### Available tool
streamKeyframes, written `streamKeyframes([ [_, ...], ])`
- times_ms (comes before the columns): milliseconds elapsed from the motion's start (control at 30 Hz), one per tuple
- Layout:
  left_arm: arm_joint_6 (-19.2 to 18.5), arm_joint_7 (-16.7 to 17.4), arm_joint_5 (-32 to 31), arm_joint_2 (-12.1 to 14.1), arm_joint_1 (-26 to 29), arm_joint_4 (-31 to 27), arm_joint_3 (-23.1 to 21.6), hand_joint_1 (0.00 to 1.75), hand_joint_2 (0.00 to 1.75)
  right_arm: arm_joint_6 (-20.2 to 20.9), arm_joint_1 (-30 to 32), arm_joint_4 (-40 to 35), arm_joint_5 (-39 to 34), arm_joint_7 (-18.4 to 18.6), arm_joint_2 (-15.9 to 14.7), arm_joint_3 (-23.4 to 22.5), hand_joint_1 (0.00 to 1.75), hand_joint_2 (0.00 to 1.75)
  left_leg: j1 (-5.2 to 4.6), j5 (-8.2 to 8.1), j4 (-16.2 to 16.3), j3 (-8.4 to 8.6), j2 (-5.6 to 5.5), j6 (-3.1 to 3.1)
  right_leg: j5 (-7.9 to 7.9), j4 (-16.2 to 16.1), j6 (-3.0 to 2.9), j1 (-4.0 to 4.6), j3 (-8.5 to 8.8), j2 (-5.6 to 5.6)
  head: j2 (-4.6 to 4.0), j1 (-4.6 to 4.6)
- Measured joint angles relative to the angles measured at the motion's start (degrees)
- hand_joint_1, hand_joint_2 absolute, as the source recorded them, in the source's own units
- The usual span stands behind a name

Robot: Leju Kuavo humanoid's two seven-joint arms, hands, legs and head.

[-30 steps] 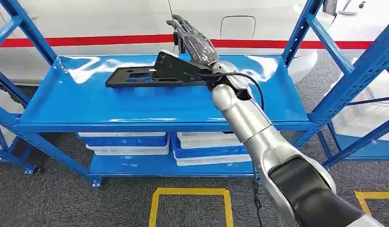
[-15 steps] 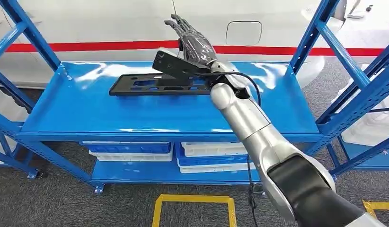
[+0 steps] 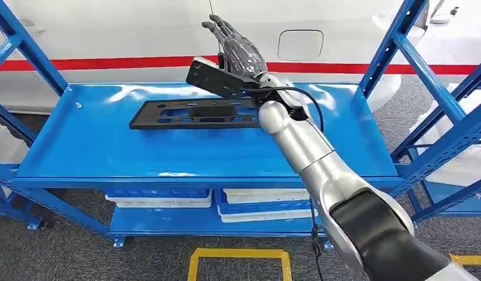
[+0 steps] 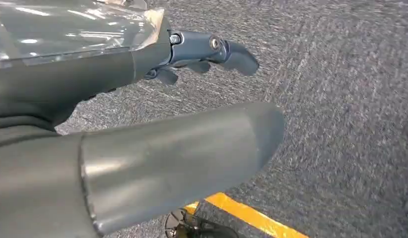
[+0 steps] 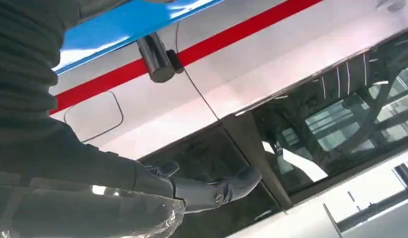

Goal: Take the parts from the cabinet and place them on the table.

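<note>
Centrally, toward the shelf's back edge, lies the part; right hand hovers above its right end, fingers spread, empty. Left hand hangs over floor, fingers apart.

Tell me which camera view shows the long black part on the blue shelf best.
The head view: the black part lies flat along the top blue shelf, nearly its whole length visible, with the right hand raised above its right end. The right wrist view catches a strip of blue shelf, and the left wrist view looks at carpet.
</note>
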Motion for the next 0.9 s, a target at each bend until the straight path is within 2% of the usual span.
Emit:
streamKeyframes([
  [33, 0.0, 0.0, -0.1, 0.0, 0.0, 0.0, 0.0, 0.0, 0.0, 0.0, -0.1, 0.0, 0.0, 0.0, 0.0, 0.0, 0.0, 1.75, -0.11, -0.09, -0.1, 0.09, -0.03, 0.34, -0.11, -0.3, 0.27, -0.02, 0.19, -0.03, 0.0, -0.02],
  [67, 0.0, 0.1, -0.2, -0.1, 0.0, 0.0, 0.0, 0.0, 0.0, 0.0, -0.1, -0.1, 0.0, 0.0, 0.2, 0.0, 0.0, 1.75, 0.44, 0.21, -1.1, 0.99, 0.01, 0.81, -0.56, -0.1, 0.66, 0.44, 0.0, -0.04, 0.0, 0.0],
  [100, 0.0, 0.1, -0.3, -0.2, 0.0, 0.0, 0.0, 0.0, 0.0, 0.0, -0.2, -0.1, 0.0, 0.0, 0.1, 0.0, 0.0, 1.75, 0.33, 0.12, -1.5, 1.62, 0.09, 1.04, -1.11, 1.6, 0.67, 0.15, -0.5, -0.2, 0.0, 0.11],
  [133, 0.0, 0.1, -0.3, -0.1, -0.1, 0.0, 0.0, 0.0, 0.0, 0.0, -0.4, 0.0, 0.0, 0.0, 0.0, 0.0, 0.0, 1.75, 0.33, -0.06, -1.5, 1.85, 0.1, 1.51, -2.39, 5.1, 0.33, 0.2, -2.4, -0.18, 0.0, 0.11],
  [200, 0.0, 0.2, -0.4, -0.1, -0.2, 0.0, 0.0, 0.0, 0.0, 0.0, -0.1, 0.0, 0.0, 0.0, -0.2, 0.0, 0.0, 1.75, 0.26, -0.51, -1.5, 2.2, 0.06, 1.94, -5.2, 14.8, -0.01, 0.17, -8.31, -0.18, 0.0, 0.09],
  [233, 0.0, 0.3, -0.5, -0.1, -0.2, 0.0, -0.1, 0.0, 0.0, 0.0, 0.2, 0.1, -0.1, 0.0, -0.3, 0.0, 0.0, 1.75, 0.22, -0.77, -1.4, 2.36, -0.05, 2.02, -5.68, 18.5, 0.23, 0.17, -10.99, -0.18, 0.0, 0.09],
  [267, 0.0, 0.5, -0.8, -0.2, -0.1, 0.0, -0.1, 0.0, 0.0, 0.0, 0.5, 0.1, -0.1, 0.0, -0.4, 0.0, 0.0, 1.75, 0.19, -1.02, -1.4, 2.64, -0.21, 1.98, -4.96, 18.8, 0.62, 0.16, -12.0, -0.18, 0.0, 0.09],
  [300, 0.1, 0.6, -0.9, -0.3, 0.0, 0.0, -0.2, 0.0, 0.0, 0.0, 0.6, 0.1, -0.1, 0.1, -0.5, 0.0, 0.0, 1.75, 0.19, -1.36, -1.4, 3.04, -0.36, 1.88, -3.07, 16.1, 1.24, 0.16, -11.34, -0.18, 0.0, 0.09],
  [333, 0.1, 0.6, -0.9, -0.3, 0.0, 0.0, -0.2, 0.0, 0.0, 0.0, 0.5, 0.1, -0.1, 0.2, -0.6, 0.0, 0.0, 1.75, 0.19, -1.71, -1.3, 3.45, -0.41, 1.73, -0.68, 11.8, 1.8, 0.08, -9.72, -0.22, 0.0, 0.09],
  [367, 0.2, 0.6, -1.0, -0.4, 0.0, 0.0, -0.2, 0.0, 0.0, 0.0, 0.5, 0.1, -0.1, 0.2, -0.6, 0.0, 0.0, 1.75, 0.2, -2.2, -1.2, 4.02, -0.44, 1.51, 2.19, 5.8, 2.26, -0.02, -7.17, -0.28, 0.0, 0.09],
  [400, 0.3, 0.6, -1.0, -0.4, 0.0, 0.0, -0.3, 0.0, 0.0, 0.1, 0.4, 0.1, -0.1, 0.2, -0.6, 0.1, 0.0, 1.75, 0.18, -2.77, -1.0, 4.3, -0.44, 1.18, 4.4, 0.5, 2.29, -0.07, -4.94, -0.55, 0.0, 0.11],
  [433, 0.5, 0.6, -1.1, -0.4, -0.1, 0.0, -0.3, 0.0, 0.0, 0.2, 0.3, 0.1, -0.1, 0.2, -0.5, 0.1, 0.0, 1.75, -0.32, -3.48, -0.7, 4.47, -0.41, 0.8, 4.4, 0.1, 1.46, 0.12, -4.11, -0.44, 0.0, -0.02],
  [467, 0.6, 0.6, -1.1, -0.5, -0.2, 0.0, -0.3, 0.0, 0.0, 0.4, 0.3, 0.1, -0.1, 0.2, -0.4, 0.2, 0.0, 1.75, -0.24, -3.62, -0.7, 4.58, -0.35, 0.61, 4.3, 0.1, 0.87, -0.01, -4.24, -0.37, 0.0, -0.02],
  [533, 0.7, 0.7, -1.3, -0.5, -0.2, 0.0, -0.4, 0.0, 0.0, 0.4, 0.2, 0.1, -0.2, 0.4, -0.5, 0.2, 0.0, 1.75, 0.12, -3.8, -1.0, 4.74, -0.28, -0.01, 3.95, 0.2, 0.01, 0.41, -4.22, -0.29, 0.0, 0.0],
  [567, 0.8, 0.7, -1.3, -0.4, -0.2, 0.0, -0.4, 0.0, 0.0, 0.4, 0.1, 0.0, -0.2, 0.4, -0.5, 0.2, 0.0, 1.75, 0.06, -4.21, -1.0, 4.96, -0.24, -0.45, 4.03, -0.3, -0.41, -0.24, -3.77, -0.16, 0.0, 0.0],
  [600, 0.9, 0.7, -1.4, -0.4, -0.2, 0.0, -0.5, 0.0, 0.0, 0.4, 0.1, 0.0, -0.2, 0.4, -0.3, 0.2, 0.0, 1.75, 0.21, -4.71, 0.1, 4.46, -0.21, -0.77, 3.93, -0.4, -0.77, -0.46, -3.26, -0.07, 0.0, 0.02],
  [633, 0.9, 0.7, -1.4, -0.5, -0.3, 0.0, -0.5, 0.0, 0.0, 0.4, -0.1, 0.0, -0.3, 0.4, -0.2, 0.2, 0.0, 1.75, 0.35, -6.21, 3.2, 3.11, -0.12, -1.09, 3.59, -0.4, -1.31, -0.57, -2.94, -0.12, 0.0, -0.15],
  [700, 0.9, 1.1, -1.5, -0.5, -0.4, 0.0, -0.7, 0.0, 0.0, 0.5, -0.1, 0.0, -0.3, 0.4, 0.0, 0.3, 0.0, 1.75, 0.75, -9.75, 12.5, -2.29, -0.09, -1.73, 3.23, -0.4, -1.74, -0.46, -2.53, -0.12, 0.0, -0.09],
  [733, 0.9, 1.3, -1.5, -0.5, -0.3, 0.0, -0.9, 0.0, 0.0, 0.5, 0.0, 0.1, -0.3, 0.4, 0.0, 0.4, 0.0, 1.75, 0.81, -10.7, 16.2, -4.91, -0.08, -1.93, 3.17, -0.3, -1.8, -0.43, -2.41, -0.12, 0.0, -0.07],
  [767, 1.0, 1.4, -1.5, -0.5, -0.3, 0.0, -0.9, 0.0, 0.0, 0.6, 0.0, 0.1, -0.3, 0.4, 0.0, 0.5, 0.0, 1.75, 0.88, -10.38, 17.7, -6.55, -0.08, -1.99, 2.95, -0.3, -1.74, -0.39, -2.25, -0.1, 0.0, -0.07],
  [800, 1.0, 1.7, -1.5, -0.5, -0.3, 0.0, -0.9, 0.0, 0.0, 0.7, 0.0, 0.2, -0.3, 0.4, 0.0, 0.6, 0.0, 1.75, 1.01, -8.25, 16.1, -6.73, -0.06, -1.97, 2.72, -0.3, -1.68, -0.39, -1.98, -0.02, 0.0, -0.09],
  [833, 1.1, 1.9, -1.5, -0.5, -0.3, 0.0, -0.9, 0.0, 0.0, 0.7, 0.0, 0.4, -0.4, 0.4, 0.2, 0.6, 0.0, 1.75, 1.04, -5.12, 12.1, -5.36, -0.02, -1.85, 2.51, -0.3, -1.55, -0.39, -1.59, 0.05, 0.0, -0.07],
  [867, 1.1, 1.9, -1.5, -0.4, -0.3, 0.0, -1.0, 0.0, 0.0, 0.8, -0.1, 0.4, -0.5, 0.4, 0.3, 0.6, 0.0, 1.75, 1.04, -1.67, 6.4, -2.94, 0.0, -1.59, 2.16, -0.3, -1.35, -0.39, -1.13, 0.12, 0.0, -0.07],
  [900, 1.1, 1.9, -1.5, -0.4, -0.3, 0.0, -1.0, 0.0, 0.0, 0.8, -0.1, 0.4, -0.6, 0.4, 0.5, 0.6, 0.0, 1.75, 1.03, 0.88, 1.2, -0.6, 0.04, -1.23, 1.92, -0.4, -1.19, -0.39, -0.82, 0.15, 0.0, -0.07],
])
